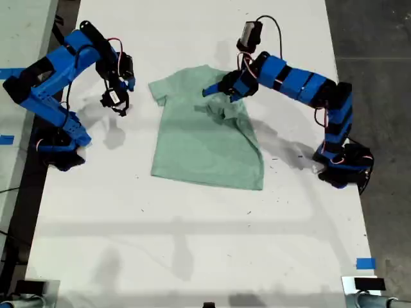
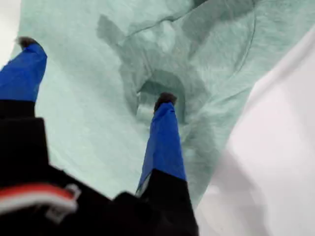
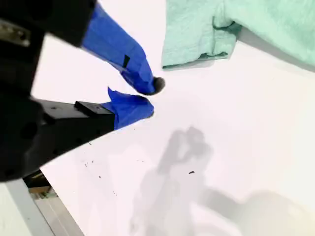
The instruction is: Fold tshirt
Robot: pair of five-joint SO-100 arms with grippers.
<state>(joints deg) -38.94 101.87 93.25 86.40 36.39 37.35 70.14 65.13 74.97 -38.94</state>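
The white surface carries everything here, and the tshirt lies spread near its middle, collar end toward the far edge in the exterior view. One sleeve, on the exterior view's left, lies flat and open; the sleeve on the exterior view's right is already drawn inward and bunched into a rumpled heap over the chest. I judge this to be the first sleeve fold, with the cloth carried in but not yet laid flat. My first gripper reaches in from the exterior view's right and hangs over that heap; its fingers are spread wide, one tip at a puckered hollow in the fabric, and they grip nothing. My second gripper hovers above bare surface near the flat sleeve on the exterior view's left, well clear of the cloth, with its fingers nearly together and nothing between them. The next move probably calls for smoothing or re-gripping the bunched sleeve so that it lies in a clean line, since soft cloth like this will slump and wrinkle if simply dropped; the other sleeve would then want the same treatment. No containers are in view, so nothing is held in any.
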